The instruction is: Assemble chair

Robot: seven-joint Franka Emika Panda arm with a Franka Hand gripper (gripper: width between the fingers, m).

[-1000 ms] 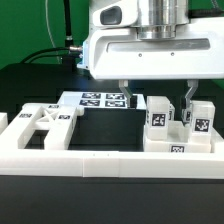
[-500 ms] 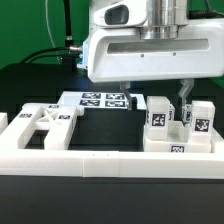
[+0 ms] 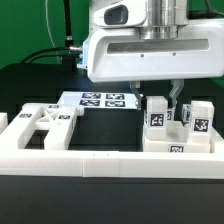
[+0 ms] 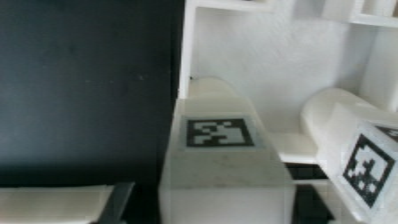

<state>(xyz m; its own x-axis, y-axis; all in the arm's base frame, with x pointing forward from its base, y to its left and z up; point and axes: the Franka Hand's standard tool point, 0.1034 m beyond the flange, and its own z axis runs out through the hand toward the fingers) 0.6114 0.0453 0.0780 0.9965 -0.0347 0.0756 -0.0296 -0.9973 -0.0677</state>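
My gripper (image 3: 156,95) hangs over the exterior view's right, its fingers closed on an upright white chair part (image 3: 157,116) with a black marker tag. In the wrist view the same tagged part (image 4: 217,135) runs between my fingers (image 4: 86,202). A second tagged upright part (image 3: 200,118) stands just to the right and also shows in the wrist view (image 4: 365,165). A flat white piece with cross braces (image 3: 45,122) lies at the left.
The marker board (image 3: 100,100) lies behind on the black table. A low white wall (image 3: 90,163) runs along the front of the parts. A white base block with a tag (image 3: 178,150) carries the upright parts. Cables hang at the back left.
My two fingers have drawn closer together around the tagged upright part. The gripper body has stayed in about the same place.
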